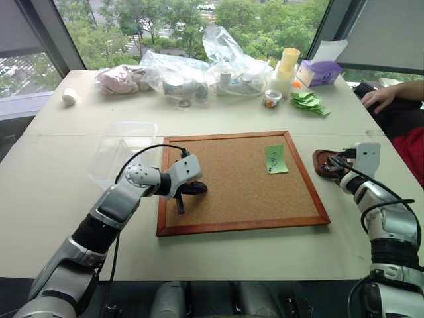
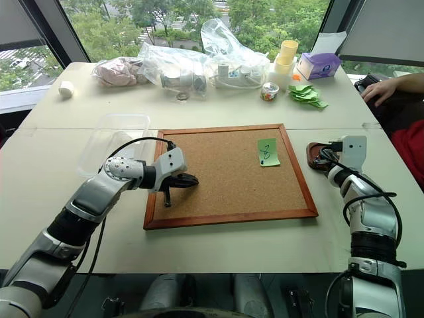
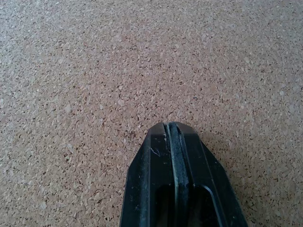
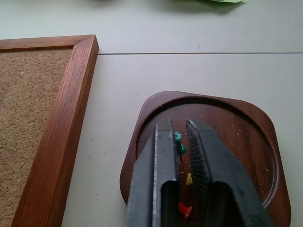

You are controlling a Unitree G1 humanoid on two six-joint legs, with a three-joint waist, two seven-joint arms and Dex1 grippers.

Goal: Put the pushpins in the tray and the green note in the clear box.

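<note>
The green note (image 1: 276, 159) lies on the cork board near its far right corner, with a dark squiggle on it. The clear box (image 1: 122, 149) stands on the table left of the board. My left gripper (image 1: 202, 189) is shut and holds nothing, low over the board's left part, with bare cork under it (image 3: 170, 125). At the board's right, my right gripper (image 4: 179, 124) hovers over the dark wooden tray (image 4: 246, 123) with its fingers a little apart. In that gap, pushpins lie in the tray: two green (image 4: 179, 143), a yellow (image 4: 189, 178) and a red (image 4: 184, 209).
The wood-framed cork board (image 1: 232, 228) takes up the table's middle. Along the far edge are clear plastic bags (image 1: 199, 73), yellow cups (image 1: 286, 66), a purple tissue box (image 1: 319, 71), a heap of green paper pieces (image 1: 309, 102) and a white roll (image 1: 69, 97). A person's hand (image 1: 379, 98) rests far right.
</note>
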